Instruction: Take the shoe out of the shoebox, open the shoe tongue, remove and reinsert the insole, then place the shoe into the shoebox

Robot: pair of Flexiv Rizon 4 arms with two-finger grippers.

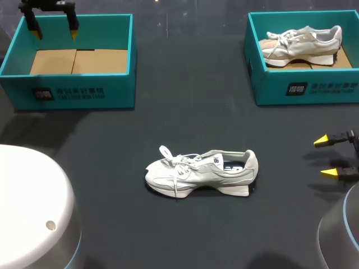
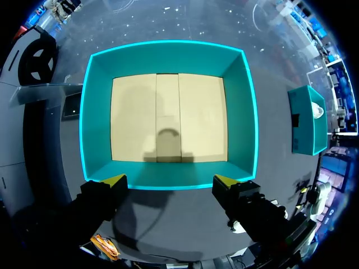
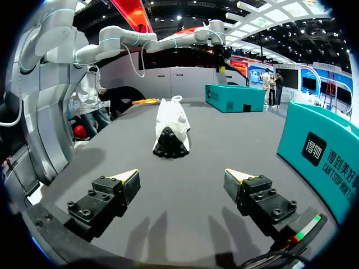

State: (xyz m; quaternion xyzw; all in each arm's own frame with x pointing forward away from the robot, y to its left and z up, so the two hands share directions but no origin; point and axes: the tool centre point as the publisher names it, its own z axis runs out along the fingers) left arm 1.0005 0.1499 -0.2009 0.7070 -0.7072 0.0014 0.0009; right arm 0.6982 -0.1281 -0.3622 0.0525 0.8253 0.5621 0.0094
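Shoe (image 1: 202, 172) upright, well ahead of gaping right pincer (image 1: 330, 157), far from gaping left pincer (image 1: 55, 33)

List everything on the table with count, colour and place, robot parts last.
left shoebox: one, teal, far left, only its cardboard floor inside.
right shoebox: one, teal, far right.
loose shoe: one, pale grey-white, on its sole mid-table.
boxed shoe: one, pale grey-white, inside the right shoebox.
table: one, dark grey.
left gripper: one, yellow-tipped, open, above the left shoebox.
right gripper: one, yellow-tipped, open, beyond the loose shoe's heel.
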